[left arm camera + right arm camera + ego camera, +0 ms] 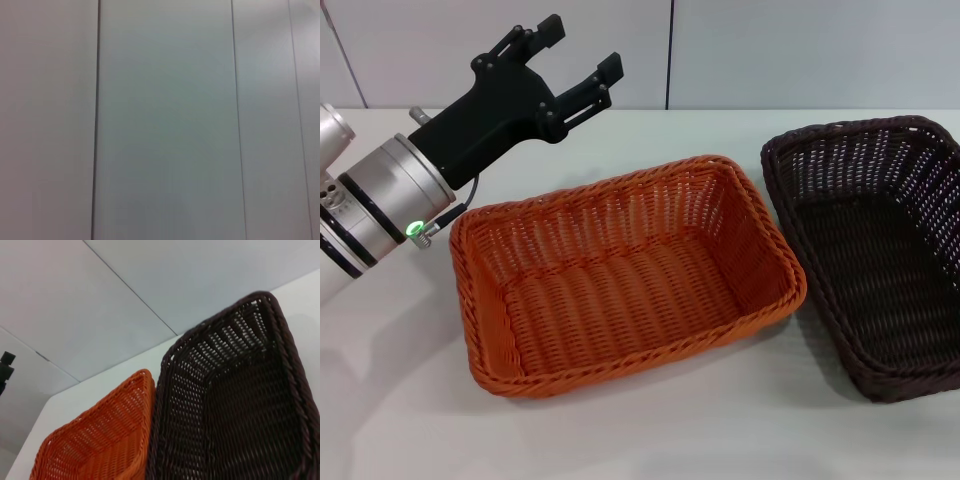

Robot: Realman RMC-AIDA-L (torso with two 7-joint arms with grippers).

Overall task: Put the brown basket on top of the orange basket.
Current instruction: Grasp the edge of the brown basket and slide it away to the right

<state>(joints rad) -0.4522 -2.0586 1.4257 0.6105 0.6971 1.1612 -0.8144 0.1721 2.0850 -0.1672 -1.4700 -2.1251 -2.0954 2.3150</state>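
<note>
**Head view: two baskets side by side, stacking not yet begun**

Head view first, and nearest to the robot sits the orange basket (620, 280), flat on the white table (650, 440), open side up and with nothing in it. Just to its right, the brown basket (880, 250) rests on the same table, its near corner running off the picture's edge. The two rims look to be touching or very nearly so; the right wrist view shows the brown basket (240, 400) pressed close against the orange basket (100, 440), though I cannot tell if they overlap.

Farther back on the left, the left gripper (582, 52) hangs in the air above the table behind the orange basket, fingers spread apart and holding nothing. Its own camera sees only wall panels.

The right gripper does not show in any view, so I cannot tell its state; its camera looks closely down into the brown basket, which suggests that arm is near it.

By my reckoning, nothing of the job is done. The brown basket must be gripped, lifted, carried left and set into the orange one.
</note>
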